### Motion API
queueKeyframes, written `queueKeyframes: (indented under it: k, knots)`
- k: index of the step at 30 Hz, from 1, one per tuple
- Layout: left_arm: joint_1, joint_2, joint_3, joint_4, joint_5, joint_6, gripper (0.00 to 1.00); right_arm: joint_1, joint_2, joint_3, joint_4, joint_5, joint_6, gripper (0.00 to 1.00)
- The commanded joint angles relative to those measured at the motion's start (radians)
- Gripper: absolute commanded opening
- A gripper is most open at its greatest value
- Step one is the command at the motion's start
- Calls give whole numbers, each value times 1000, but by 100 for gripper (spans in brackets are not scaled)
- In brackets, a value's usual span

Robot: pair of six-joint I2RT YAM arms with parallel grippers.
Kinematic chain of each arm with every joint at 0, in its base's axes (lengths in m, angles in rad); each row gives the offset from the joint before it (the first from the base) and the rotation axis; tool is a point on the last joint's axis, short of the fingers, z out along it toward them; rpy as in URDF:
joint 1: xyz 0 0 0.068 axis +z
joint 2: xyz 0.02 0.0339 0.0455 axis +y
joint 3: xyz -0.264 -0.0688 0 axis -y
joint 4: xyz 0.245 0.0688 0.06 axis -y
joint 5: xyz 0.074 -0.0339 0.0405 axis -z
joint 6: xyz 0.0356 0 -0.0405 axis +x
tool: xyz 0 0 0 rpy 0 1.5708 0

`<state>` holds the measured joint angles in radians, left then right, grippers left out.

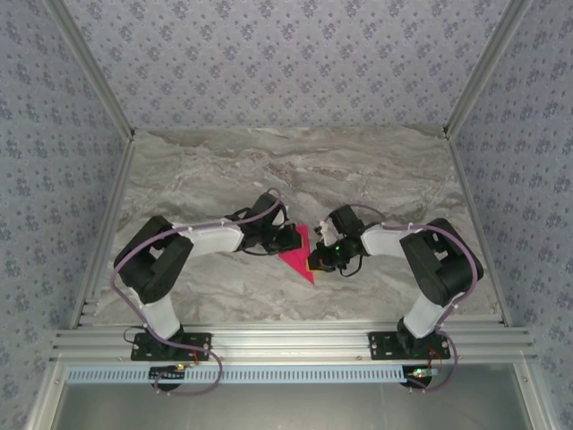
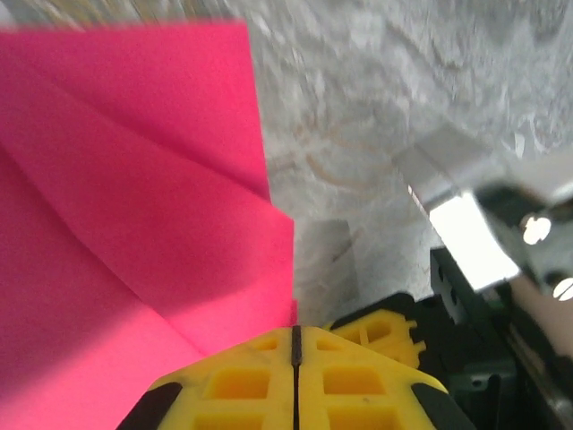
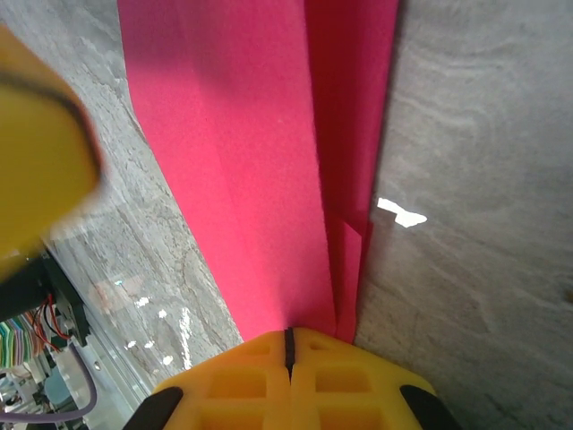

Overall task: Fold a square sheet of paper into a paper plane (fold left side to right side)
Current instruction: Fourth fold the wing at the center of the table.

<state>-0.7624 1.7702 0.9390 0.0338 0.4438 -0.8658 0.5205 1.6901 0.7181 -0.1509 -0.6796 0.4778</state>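
Creasing looks to be the step in hand; the narrow, bright magenta-pink paper plane (image 1: 300, 255) lies flat mid-table, nose toward the arms' bases, between the two grippers; the left gripper (image 2: 295, 358), yellow pads pressed together, meets its edge; the right gripper (image 3: 288, 358), pads likewise together, bears on the long fold, probably to pin and sharpen it; whether either truly pinches paper I cannot tell. Beneath lies a grey veined marble tabletop (image 1: 358, 170), bounded by aluminium rails (image 1: 286, 340); blue-grey patterned wallpaper (image 1: 286, 54) surrounds it.
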Motion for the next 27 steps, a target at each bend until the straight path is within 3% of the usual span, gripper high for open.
queueKeyframes:
  k: [1, 17, 27]
  knots:
    - [-24, 28, -12, 76, 30, -25, 4, 2, 57, -37, -142, 185, -25, 0]
    - [-31, 125, -66, 110, -44, -91, 2, 27, 71, -13, -205, 229, -44, 0]
    - [68, 157, -21, 48, -69, -6, 2, 35, 71, -8, -269, 278, -64, 0]
